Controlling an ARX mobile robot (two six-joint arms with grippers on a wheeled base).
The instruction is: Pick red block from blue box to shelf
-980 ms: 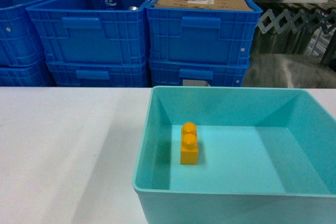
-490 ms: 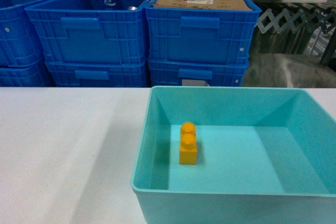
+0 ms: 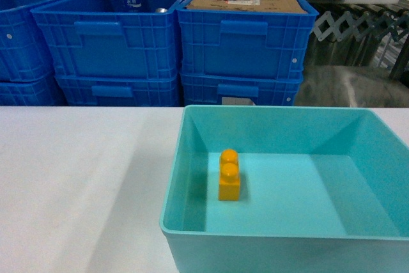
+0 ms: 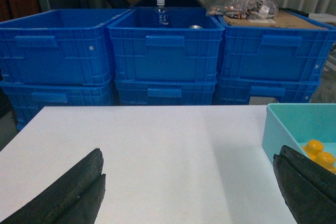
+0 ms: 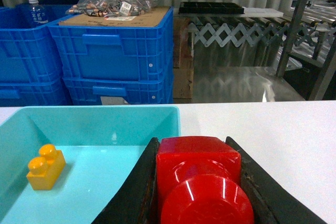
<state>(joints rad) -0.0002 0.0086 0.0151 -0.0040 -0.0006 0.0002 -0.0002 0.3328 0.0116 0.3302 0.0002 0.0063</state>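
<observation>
1. From the head camera, the blue box (image 3: pixel 281 187) sits on the white table (image 3: pixel 77 177) with only the yellow brick (image 3: pixel 229 176) standing in it, studs up and lined front to back. The red block is not in the tub here, and neither arm shows. Stacked blue crates (image 3: pixel 172 43) stand behind.

2. From the left wrist, the left gripper (image 4: pixel 194 192) hangs over bare table with its dark fingers (image 4: pixel 68 192) spread wide apart and nothing between them. It looks parked out of the way, to the left of the tub's corner (image 4: pixel 294 129).

3. From the right wrist, the right gripper (image 5: pixel 202 182) is clamped on the red block (image 5: pixel 202 179), a finger pressed against each side. The block is held up by the tub's right side, clear of the yellow brick. Its round stud faces the camera, so the stud axis runs back along the gripper rather than upward; being cube-like, it has no real long axis. Gripping the flat sides is probably what keeps it from twisting. The metal posts (image 5: pixel 296 24) at far right may be the shelf, though I can't be certain.
</observation>
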